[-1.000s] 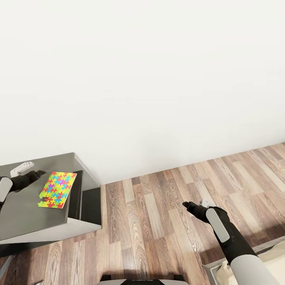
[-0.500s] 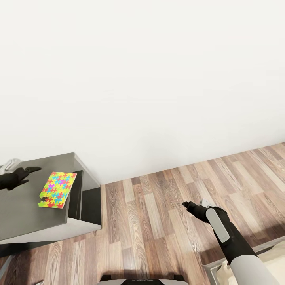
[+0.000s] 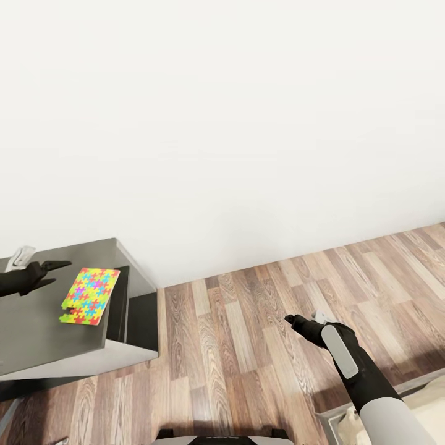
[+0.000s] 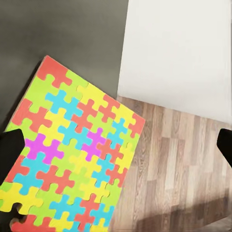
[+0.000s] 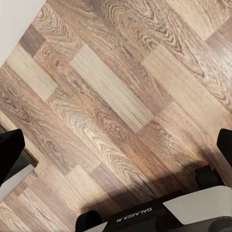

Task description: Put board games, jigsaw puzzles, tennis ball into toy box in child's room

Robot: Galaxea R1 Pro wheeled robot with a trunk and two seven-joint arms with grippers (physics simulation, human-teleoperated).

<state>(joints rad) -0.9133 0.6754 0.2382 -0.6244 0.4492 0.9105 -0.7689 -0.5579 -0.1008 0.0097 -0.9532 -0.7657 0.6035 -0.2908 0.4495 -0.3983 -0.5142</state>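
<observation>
A many-coloured jigsaw puzzle [image 3: 90, 295] lies flat on the grey table [image 3: 37, 337], near the table's right edge. My left gripper [image 3: 54, 267] hovers over the table just left of the puzzle's far corner. In the left wrist view the puzzle [image 4: 72, 159] lies below the open left gripper [image 4: 116, 150], whose dark fingertips [image 4: 9, 154] stand wide apart and hold nothing. My right gripper [image 3: 292, 320] hangs over the wooden floor, open and empty, its fingertips [image 5: 9, 154] far apart. The toy box, board games, second puzzle and tennis ball are out of view.
The table's right end [image 3: 139, 309] drops to the wooden floor [image 3: 247, 321], which runs along a blank white wall [image 3: 222, 123]. A pale bed corner [image 3: 426, 398] shows at lower right under my right arm. My base [image 5: 145, 212] shows in the right wrist view.
My left arm has drawn back toward the view's left edge and risen slightly, with its gripper still beside the puzzle. The right arm and the puzzle have not moved.
</observation>
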